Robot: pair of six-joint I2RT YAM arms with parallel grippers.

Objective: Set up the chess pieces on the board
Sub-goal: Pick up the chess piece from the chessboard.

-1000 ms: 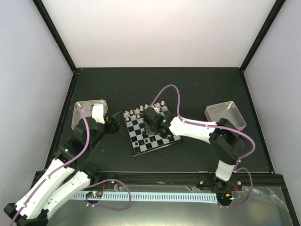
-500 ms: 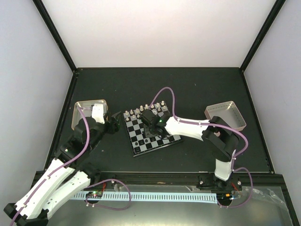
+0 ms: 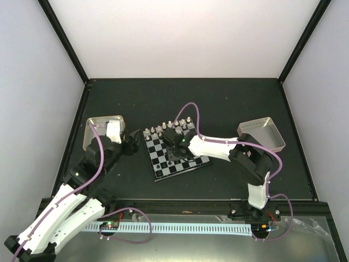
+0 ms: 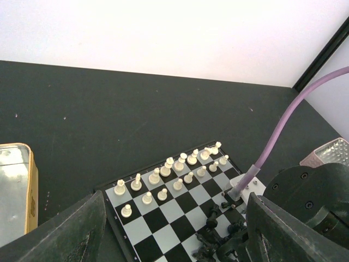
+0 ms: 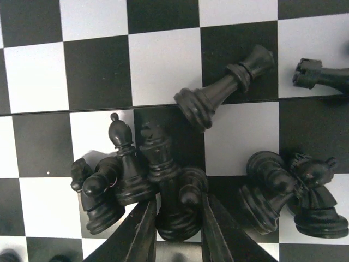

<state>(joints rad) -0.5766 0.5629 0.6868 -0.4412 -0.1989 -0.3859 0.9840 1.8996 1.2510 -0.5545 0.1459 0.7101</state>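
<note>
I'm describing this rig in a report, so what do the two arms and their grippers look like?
Left arm and right arm: white shells, black joints, a purple cable looping along each. A small green light sits near the right wrist. Left gripper and right gripper: black, two tapering fingers.

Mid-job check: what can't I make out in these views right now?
- Top view: right arm covers the board's middle and whatever stands there.
- Left wrist view: bottom edge and left end effector's fingers cut off the board's near rows.
- Right wrist view: fingers cover the straddled black piece's base; grip by right end effector unclear.
</note>
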